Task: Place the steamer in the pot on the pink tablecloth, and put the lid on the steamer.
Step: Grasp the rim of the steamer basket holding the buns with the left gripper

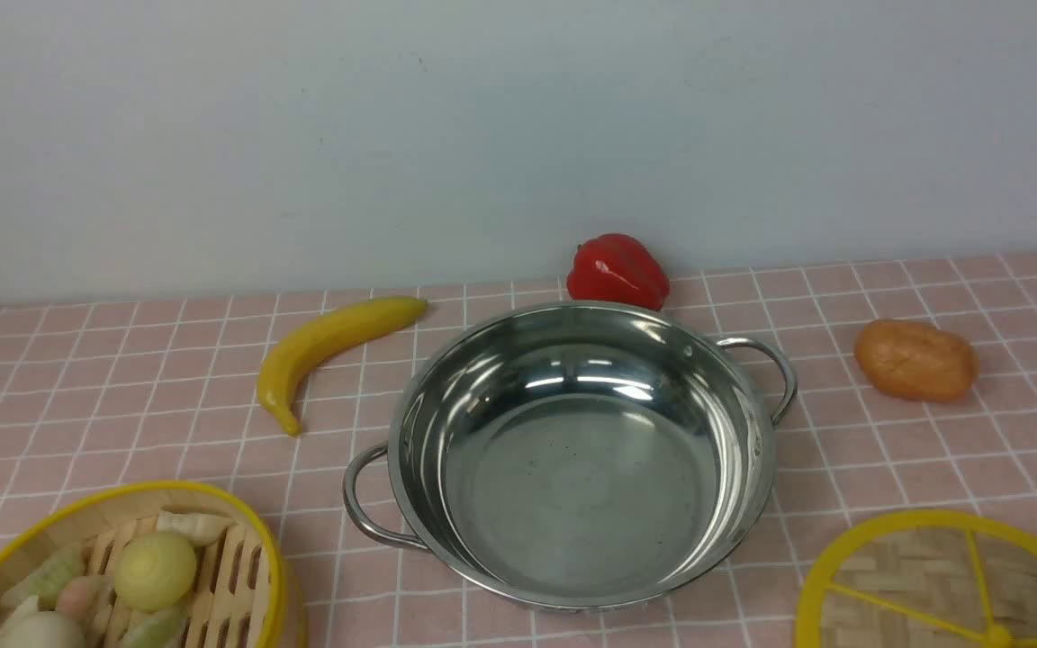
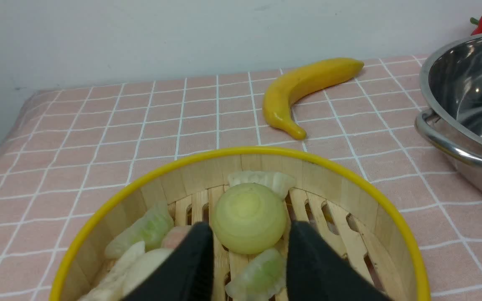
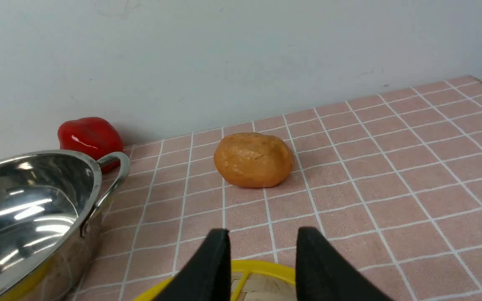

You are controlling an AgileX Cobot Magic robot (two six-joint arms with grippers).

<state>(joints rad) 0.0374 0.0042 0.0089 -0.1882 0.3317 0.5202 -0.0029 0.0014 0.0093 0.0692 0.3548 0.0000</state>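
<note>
The shiny steel pot [image 1: 572, 468] stands empty in the middle of the pink tablecloth [image 1: 122, 387]. At the near left sits the steamer [image 1: 145, 487], a yellow-rimmed bamboo basket with pale buns and dumplings on its slatted floor. The woven lid [image 1: 906, 576] lies flat at the near right. Neither arm shows in the front view. In the left wrist view my left gripper [image 2: 250, 225] hangs open over the steamer [image 2: 207, 171], holding nothing, with the pot [image 2: 467, 83] off to one side. My right gripper [image 3: 263, 232] is open above the lid's rim [image 3: 262, 266], beside the pot [image 3: 23, 200].
A yellow banana [image 1: 329, 342] lies behind the pot on the left. A red pepper [image 1: 617, 270] sits against the pale back wall. An orange-brown potato [image 1: 915, 360] rests to the right of the pot's handle.
</note>
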